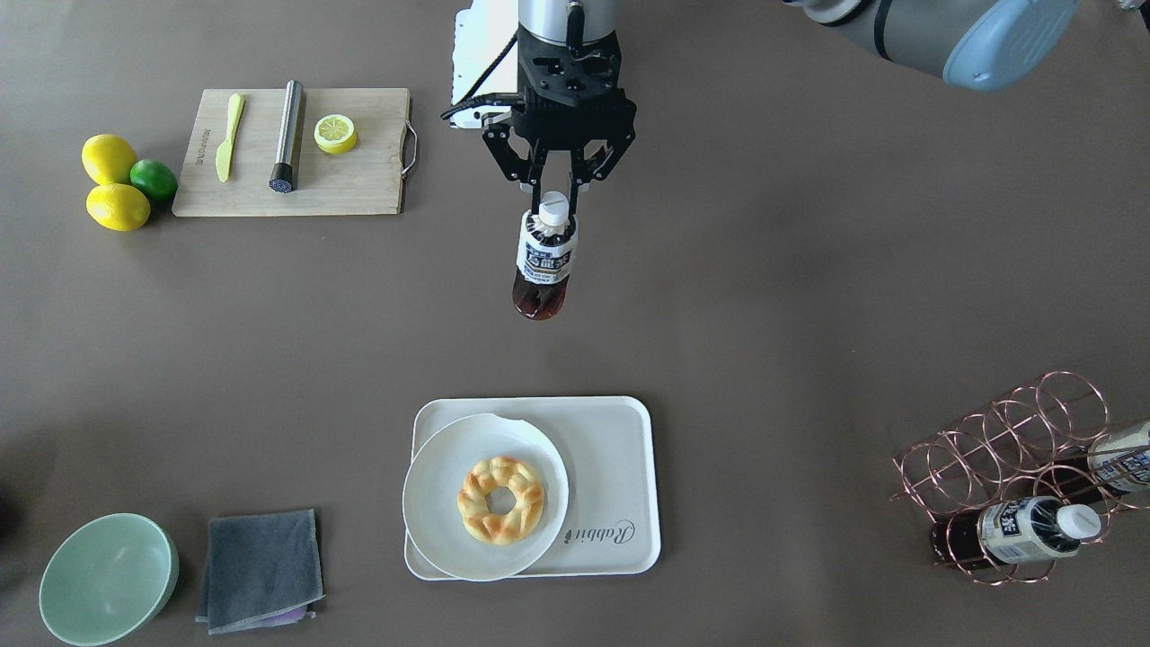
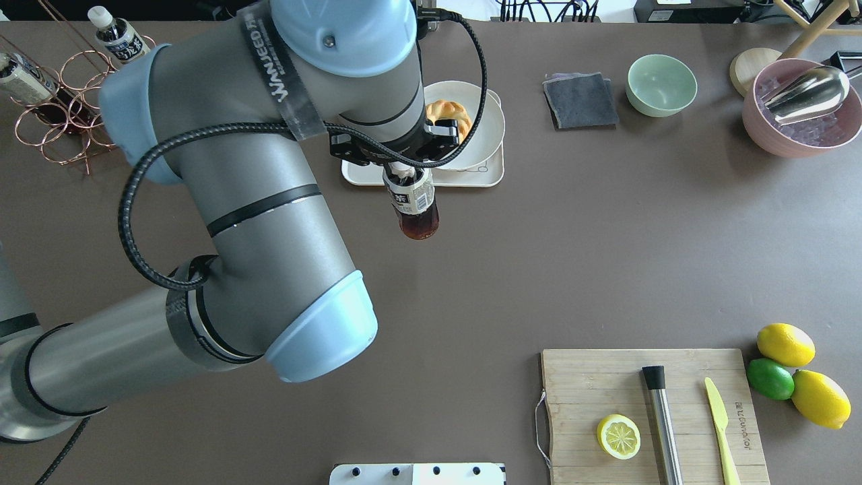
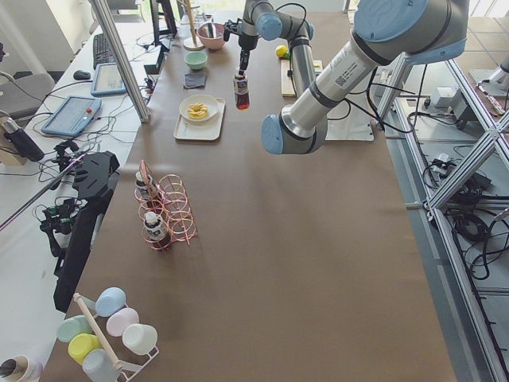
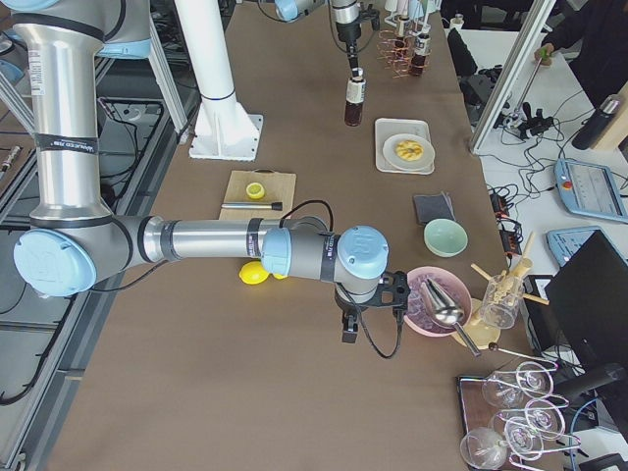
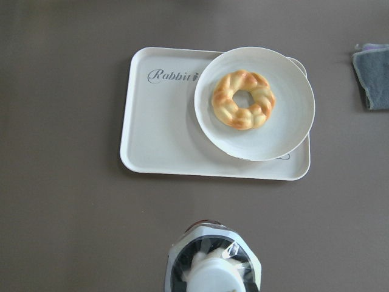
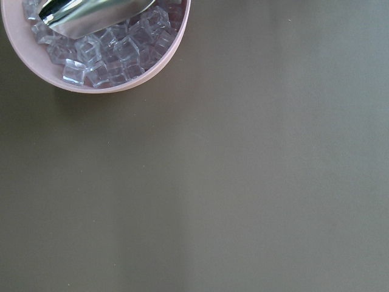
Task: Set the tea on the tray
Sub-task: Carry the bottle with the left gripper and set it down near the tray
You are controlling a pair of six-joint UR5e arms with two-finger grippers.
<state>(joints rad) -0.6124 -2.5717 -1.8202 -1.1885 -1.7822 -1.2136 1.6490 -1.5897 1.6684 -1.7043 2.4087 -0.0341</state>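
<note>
While left end effector (image 1: 555,193) pinches plastic tea (image 1: 544,261) | right end effector (image 4: 350,329): empty, cannot tell if open or closed

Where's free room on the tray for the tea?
Free: the tray's bare end with the Rabbit script, bordered by its rim and the plate's edge. Crowded: the other end, where the plate with the donut covers the tray and overhangs the rim. The tea hangs in the left end effector over bare table, short of the tray.

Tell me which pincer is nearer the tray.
Left. The left pincer holds the tea bottle just short of the tray; the right pincer hangs far off beside the ice bowl.
</note>
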